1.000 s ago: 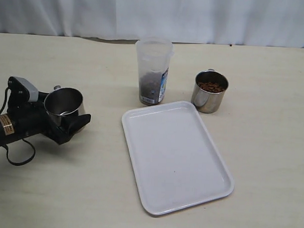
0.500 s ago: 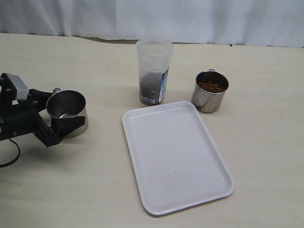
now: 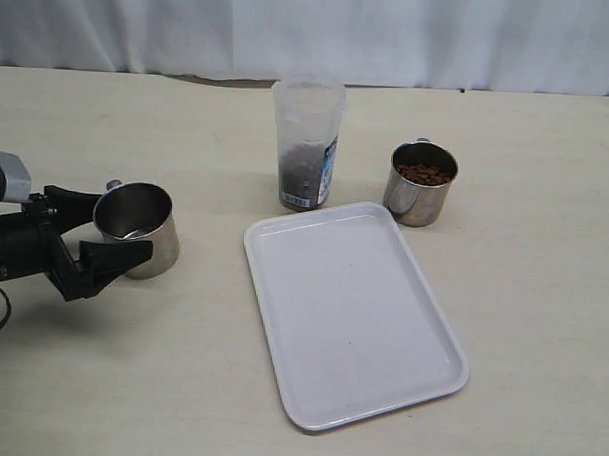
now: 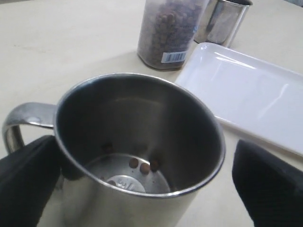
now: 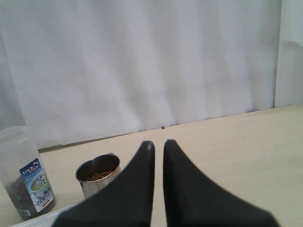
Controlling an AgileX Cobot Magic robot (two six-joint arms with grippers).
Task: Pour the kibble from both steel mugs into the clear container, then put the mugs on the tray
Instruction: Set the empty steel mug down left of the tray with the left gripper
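Steel, nearly empty, one mug [image 3: 144, 244] is standing upright at the frame's left, well off the tray [image 3: 351, 320], and I am holding the left gripper [image 3: 120, 225] spread around it, pinching nothing, probably for a regrip.

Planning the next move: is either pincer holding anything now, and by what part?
Nothing is held. The left pincer stands open around the shiny steel mug, one finger clearly off its wall; the right pincer is shut on nothing.

Bright, even, diffuse light. Soft shadows on table [image 3: 542, 296], glare streaks on tray [image 4: 255, 94], mirror reflections on empty mug [image 4: 142, 127].
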